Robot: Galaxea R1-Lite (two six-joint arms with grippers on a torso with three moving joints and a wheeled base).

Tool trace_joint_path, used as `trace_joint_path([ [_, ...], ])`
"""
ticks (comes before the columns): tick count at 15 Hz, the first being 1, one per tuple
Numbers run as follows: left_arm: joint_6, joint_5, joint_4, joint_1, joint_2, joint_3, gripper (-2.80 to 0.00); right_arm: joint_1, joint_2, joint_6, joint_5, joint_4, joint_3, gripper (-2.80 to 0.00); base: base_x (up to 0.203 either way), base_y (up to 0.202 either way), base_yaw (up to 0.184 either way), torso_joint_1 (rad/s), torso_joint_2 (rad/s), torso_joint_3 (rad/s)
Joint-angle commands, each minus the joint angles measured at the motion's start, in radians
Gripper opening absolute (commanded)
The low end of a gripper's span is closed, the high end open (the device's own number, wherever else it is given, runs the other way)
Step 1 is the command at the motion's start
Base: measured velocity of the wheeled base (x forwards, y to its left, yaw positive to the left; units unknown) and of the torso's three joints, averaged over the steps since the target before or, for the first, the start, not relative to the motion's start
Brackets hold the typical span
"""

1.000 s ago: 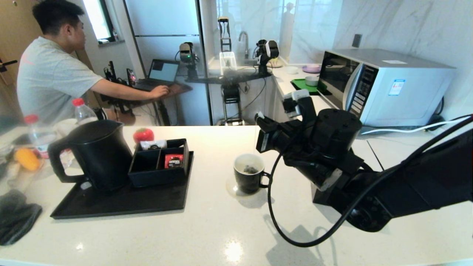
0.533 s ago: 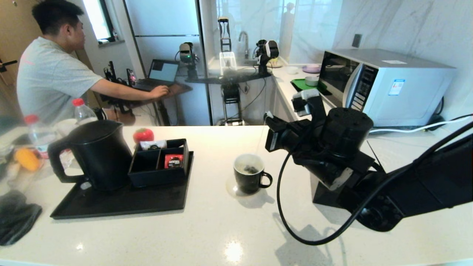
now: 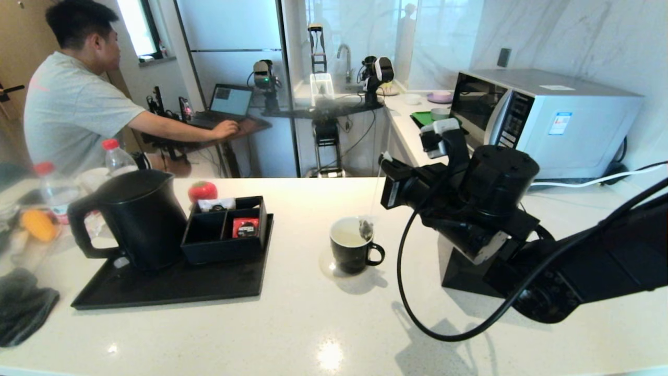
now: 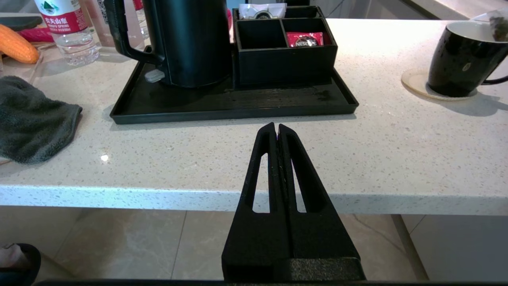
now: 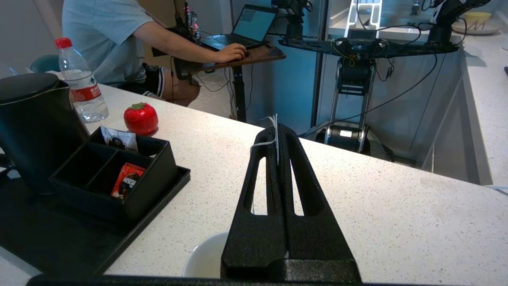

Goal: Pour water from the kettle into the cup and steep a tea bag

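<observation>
A speckled white surface (image 3: 313, 324) in a kitchen carries the work. The right tool (image 3: 385, 159) is clenched on the string, so the tea bag (image 3: 365, 228) is hung at the cup (image 3: 352, 250) rim (pale liquid is seen inside). The kettle (image 3: 138, 219) is parked on a black tray (image 3: 172, 287). The left tool (image 4: 277, 133) is clenched on nothing, above the surface edge.

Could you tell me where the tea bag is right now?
The small greyish tea bag hangs by its string from the right gripper, at the rim of the glossy black cup, centre of the head view.
</observation>
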Motion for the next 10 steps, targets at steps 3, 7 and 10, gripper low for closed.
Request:
trace_joint_path([
  [3, -0.001, 0.001, 0.0, 0.0, 0.0, 0.0, -2.8, -0.006, -0.001, 0.0, -0.001, -0.005, 0.0, -2.8, 0.0, 0.0, 0.0, 0.0, 0.0, 0.0],
  [7, -0.001, 0.001, 0.0, 0.0, 0.0, 0.0, -2.8, -0.012, -0.002, 0.0, -0.001, -0.004, -0.001, -2.8, 0.0, 0.0, 0.0, 0.0, 0.0, 0.0],
  [10, -0.001, 0.001, 0.0, 0.0, 0.0, 0.0, -2.8, -0.025, -0.005, -0.001, -0.002, -0.002, -0.004, -2.8, 0.0, 0.0, 0.0, 0.0, 0.0, 0.0],
])
